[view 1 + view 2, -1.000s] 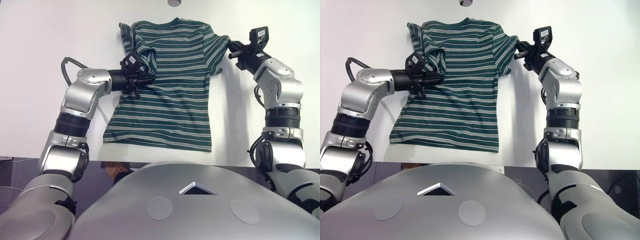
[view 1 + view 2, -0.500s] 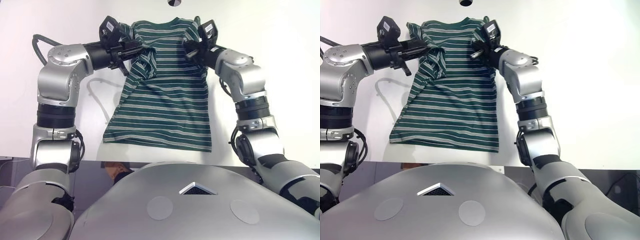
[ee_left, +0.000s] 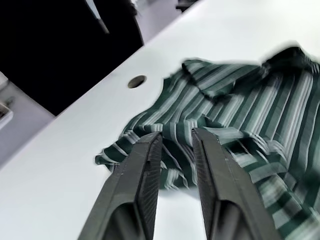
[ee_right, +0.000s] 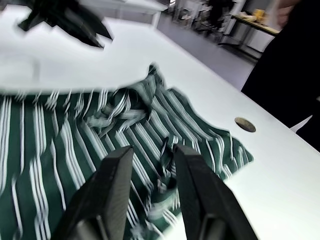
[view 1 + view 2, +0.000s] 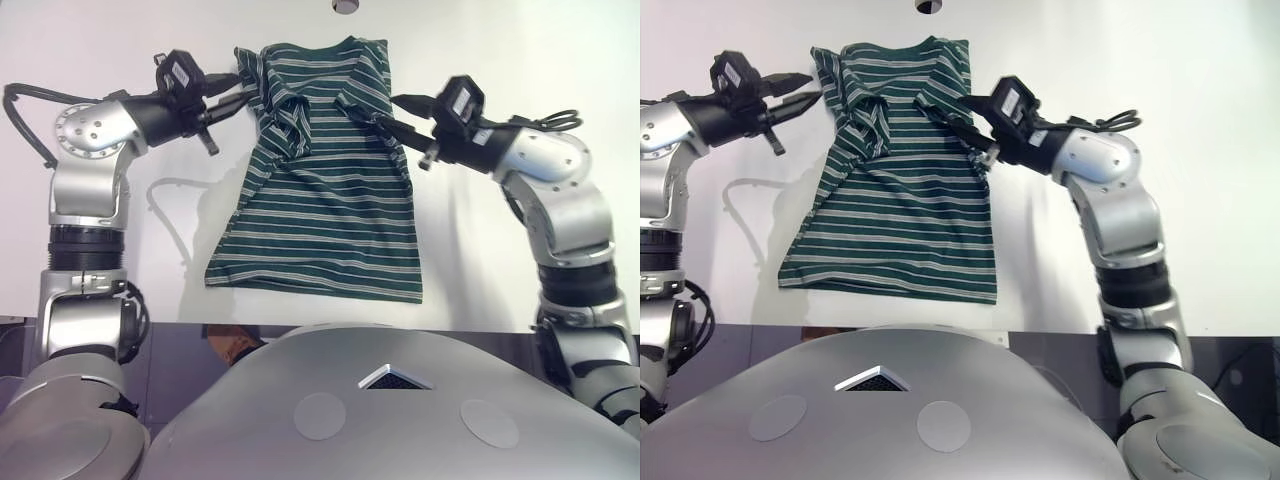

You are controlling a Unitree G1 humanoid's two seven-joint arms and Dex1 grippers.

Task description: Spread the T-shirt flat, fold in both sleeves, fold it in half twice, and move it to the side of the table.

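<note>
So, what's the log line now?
shirt: sleeves folded in | left hand: open, beside shoulder | right hand: open, at sleeve

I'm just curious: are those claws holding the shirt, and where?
Left claw: nothing, open beside the T-shirt's shoulder. Right claw: open above the folded sleeve, apparently not pinching it.

Dark green T-shirt (image 5: 330, 200) with thin white stripes; plain white table (image 5: 520, 40).
</note>
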